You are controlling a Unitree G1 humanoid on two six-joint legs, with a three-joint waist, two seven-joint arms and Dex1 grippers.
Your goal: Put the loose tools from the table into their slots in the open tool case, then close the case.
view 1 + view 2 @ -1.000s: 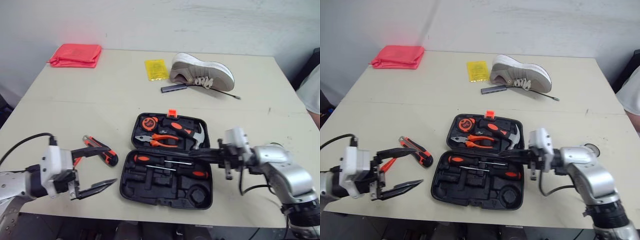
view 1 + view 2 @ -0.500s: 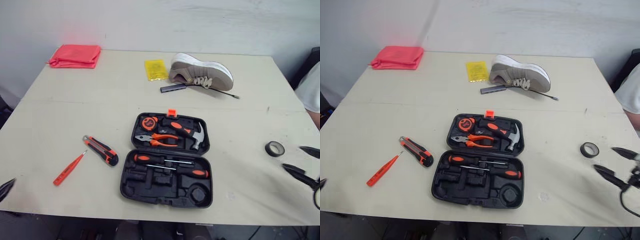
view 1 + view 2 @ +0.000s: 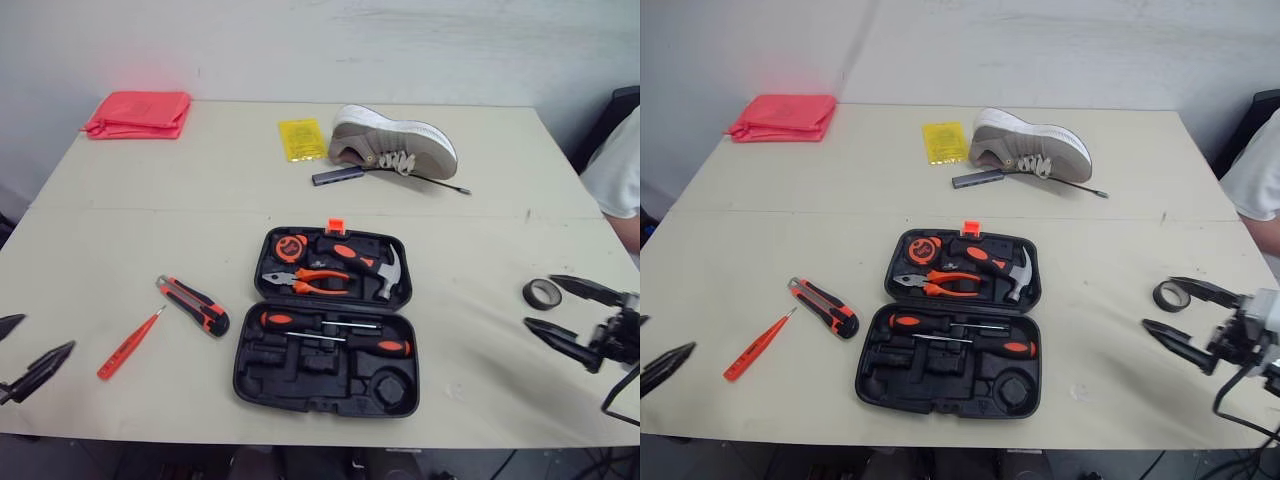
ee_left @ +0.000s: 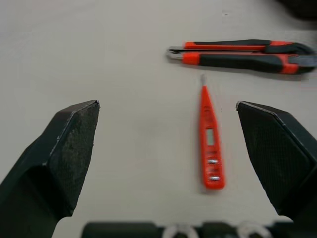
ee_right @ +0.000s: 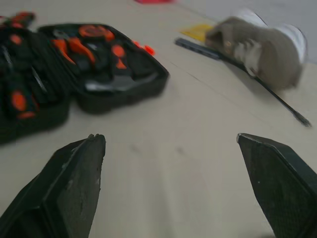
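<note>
Black plastic tool case (image 3: pixel 300 375) is lying open mid-surface (image 3: pixel 150 220); three loose tools are sitting outside it: one utility knife (image 3: pixel 193 305) and one red tester pen (image 3: pixel 128 343) at its left, one tape roll (image 3: pixel 541 293) at its right; left hand (image 4: pixel 167 106) is gaping wide, facing pen and knife; right hand (image 5: pixel 171 139) is gaping wide, facing the case.

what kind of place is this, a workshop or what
Likely an indoor lab or test setup, not a real workshop: a plain table against a bare white wall, an open tool case, and unrelated props like a shoe and red cloth.
</note>
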